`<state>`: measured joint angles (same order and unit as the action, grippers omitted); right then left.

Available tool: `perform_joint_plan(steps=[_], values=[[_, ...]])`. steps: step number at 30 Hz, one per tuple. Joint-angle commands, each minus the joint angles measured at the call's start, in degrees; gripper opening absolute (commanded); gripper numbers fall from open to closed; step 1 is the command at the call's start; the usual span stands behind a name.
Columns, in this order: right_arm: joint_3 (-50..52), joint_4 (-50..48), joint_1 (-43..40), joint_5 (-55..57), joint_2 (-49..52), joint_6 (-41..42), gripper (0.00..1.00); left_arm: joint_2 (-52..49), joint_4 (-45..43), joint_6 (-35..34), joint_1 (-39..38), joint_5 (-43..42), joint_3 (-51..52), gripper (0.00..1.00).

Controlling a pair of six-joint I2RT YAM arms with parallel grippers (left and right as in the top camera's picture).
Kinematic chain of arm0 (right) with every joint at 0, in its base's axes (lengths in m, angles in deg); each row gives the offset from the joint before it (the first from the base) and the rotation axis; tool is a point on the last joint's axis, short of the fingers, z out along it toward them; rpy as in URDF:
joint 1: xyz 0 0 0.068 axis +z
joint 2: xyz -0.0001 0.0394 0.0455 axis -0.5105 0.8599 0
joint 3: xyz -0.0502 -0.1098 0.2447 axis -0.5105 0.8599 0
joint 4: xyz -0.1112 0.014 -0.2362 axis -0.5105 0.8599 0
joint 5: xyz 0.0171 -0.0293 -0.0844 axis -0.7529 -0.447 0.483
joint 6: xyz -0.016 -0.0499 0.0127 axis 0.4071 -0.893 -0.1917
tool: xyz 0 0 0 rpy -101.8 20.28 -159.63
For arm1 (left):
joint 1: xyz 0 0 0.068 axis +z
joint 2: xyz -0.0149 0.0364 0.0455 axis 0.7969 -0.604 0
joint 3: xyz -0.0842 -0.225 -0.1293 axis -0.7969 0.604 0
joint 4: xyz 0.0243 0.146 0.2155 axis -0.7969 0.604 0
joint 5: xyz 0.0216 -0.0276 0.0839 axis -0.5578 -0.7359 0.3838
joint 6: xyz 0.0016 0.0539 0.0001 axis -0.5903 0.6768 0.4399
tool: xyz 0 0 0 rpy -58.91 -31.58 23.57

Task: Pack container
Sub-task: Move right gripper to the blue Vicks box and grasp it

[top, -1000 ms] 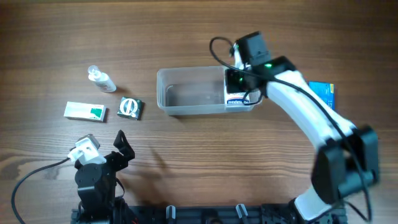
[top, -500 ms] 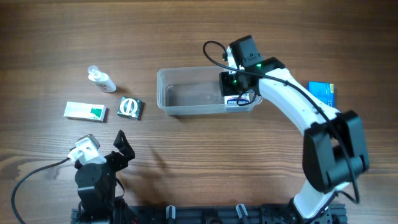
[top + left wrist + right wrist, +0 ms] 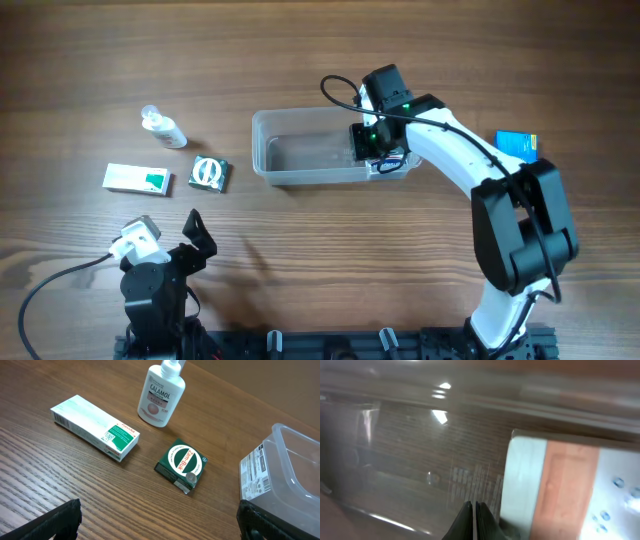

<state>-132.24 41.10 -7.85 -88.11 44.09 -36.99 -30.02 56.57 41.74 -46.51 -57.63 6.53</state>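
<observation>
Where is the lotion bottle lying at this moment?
In the overhead view, the lotion bottle lies on the left, just beyond the white-and-green box and the small green box.

Even bright light from above, faint soft shadows on the table, left wrist view sharp, right wrist view dim, heavily blurred, white glare spots on the container wall

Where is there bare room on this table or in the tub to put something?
Bare wood runs beyond the container and across the wide strip in front of it. The container's left and middle floor is bare. Crowded: its right end, holding the right gripper and a box, and the left side's bottle, white box and green box.
</observation>
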Motion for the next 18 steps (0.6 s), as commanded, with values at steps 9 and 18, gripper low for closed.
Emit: perform_joint_plan(steps=[9, 18], values=[[-0.7, 3.0, -7.9, 0.5, -29.1, 2.5, 0.40, 0.5, -0.2, 0.3, 0.3, -0.3, 0.2, 1.00], [-0.2, 17.9, -31.5, 7.2, -32.1, 4.1, 1.00, 0.5, -0.2, 0.3, 0.3, -0.3, 0.2, 1.00]])
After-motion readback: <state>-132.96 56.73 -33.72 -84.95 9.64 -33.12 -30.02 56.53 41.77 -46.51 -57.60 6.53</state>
